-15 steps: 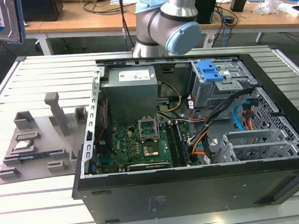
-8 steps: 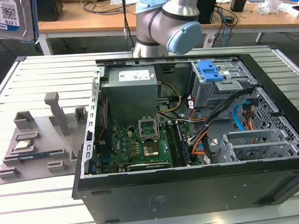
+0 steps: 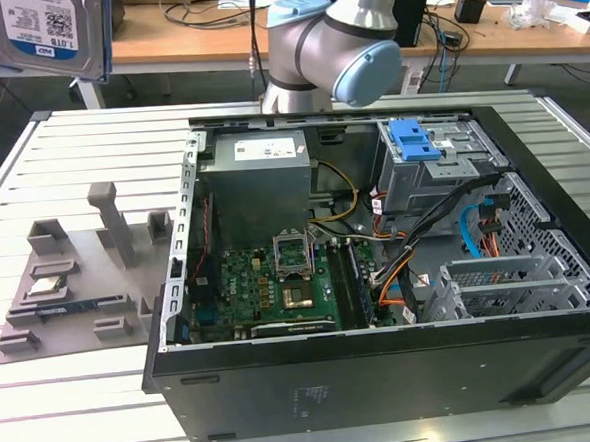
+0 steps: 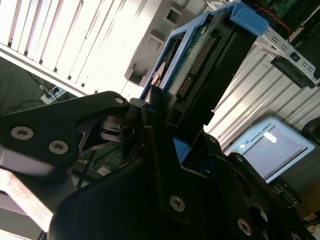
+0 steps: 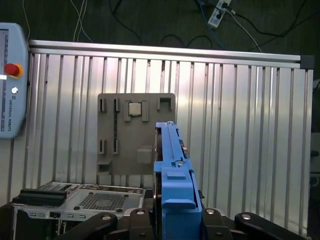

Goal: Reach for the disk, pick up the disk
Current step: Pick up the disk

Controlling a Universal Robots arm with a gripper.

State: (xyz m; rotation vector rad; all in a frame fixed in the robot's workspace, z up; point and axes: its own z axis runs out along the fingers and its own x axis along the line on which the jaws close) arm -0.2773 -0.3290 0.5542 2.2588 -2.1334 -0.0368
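Pincer (image 5: 177,220) clenched on the disk (image 5: 172,165), black jaws closed from either side. In the first wrist view the disk stands edge-on with its blue bracket (image 5: 176,192) facing the camera. The slatted table (image 5: 240,125) and grey fixture plate (image 5: 112,135) lie well beyond it, so I judge it lifted clear of everything. In the second wrist view the gripper (image 4: 167,127) bites at one end of the disk (image 4: 200,65), whose connector edge and circuit side are turned to the lens. In the exterior view the disk (image 3: 48,31) hangs high at the exterior view's left, well apart from the open computer case (image 3: 385,376) and the arm (image 3: 334,38). For a sound pick-up the load should sit on the metal faces, not on the plastic bracket alone. It should be gripped squarely so the drive does not pivot, since most of its body overhangs the hold. A firm hold and an upright carry seem wise, as the bracket may flex. Hard to make out: where the pads actually meet the disk, because the gripper's own body covers the contact in both wrist views. The frame corner cuts off the disk in the exterior view. The small chip (image 5: 134,108) on the fixture plate is too small to detail. A pendant (image 5: 12,80) is cropped at the frame edge.
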